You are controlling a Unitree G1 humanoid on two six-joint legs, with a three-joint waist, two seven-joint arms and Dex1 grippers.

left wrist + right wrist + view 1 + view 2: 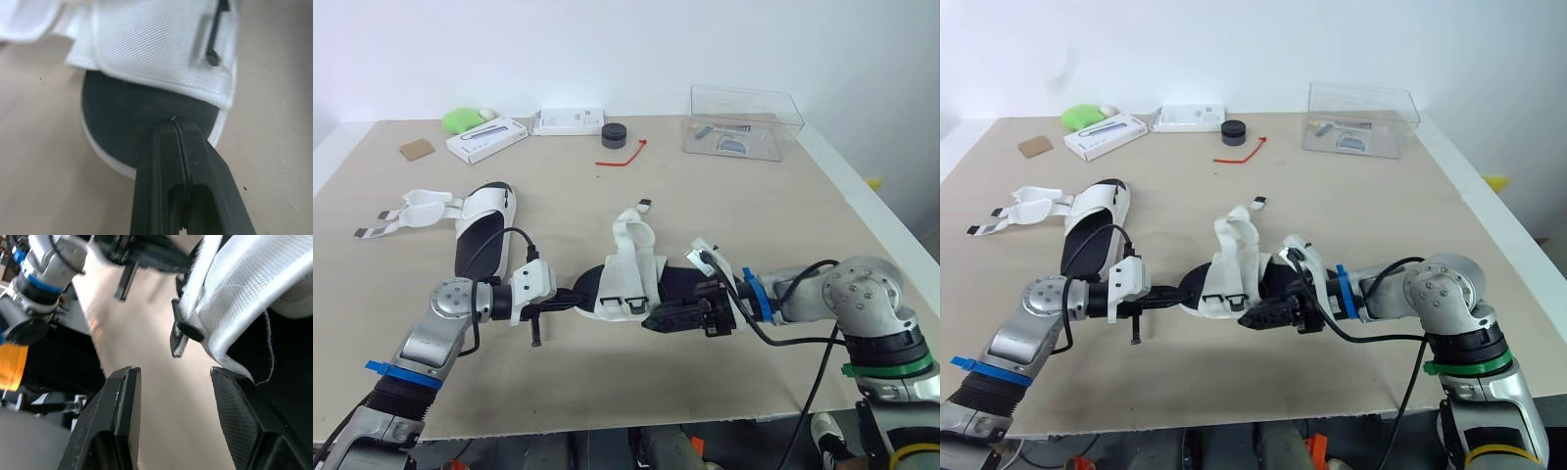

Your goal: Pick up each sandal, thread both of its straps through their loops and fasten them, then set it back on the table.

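left gripper: the two black fingers are pressed flat together with no gap; their tips meet the rounded end of the near sandal's sole, over the black footbed. nothing sits between them.
right gripper: fingers held well apart, low over the table at the near sandal's front edge; one finger lies just beside the white strap band and its black loop; it grips nothing.
near sandal: white with a black footbed, lying flat on the table between the two grippers. one strap stands up loose in a curl, its tip pointing away, unfastened.
table: light tan top.
second sandal: further back on the robot's left, flat on the table, well apart from both grippers; its straps lie splayed out to the side, undone.
red tie: lying beyond the sandals.
far edge: brown card, white box, green object, second white box, black round object, clear plastic bin on the right.
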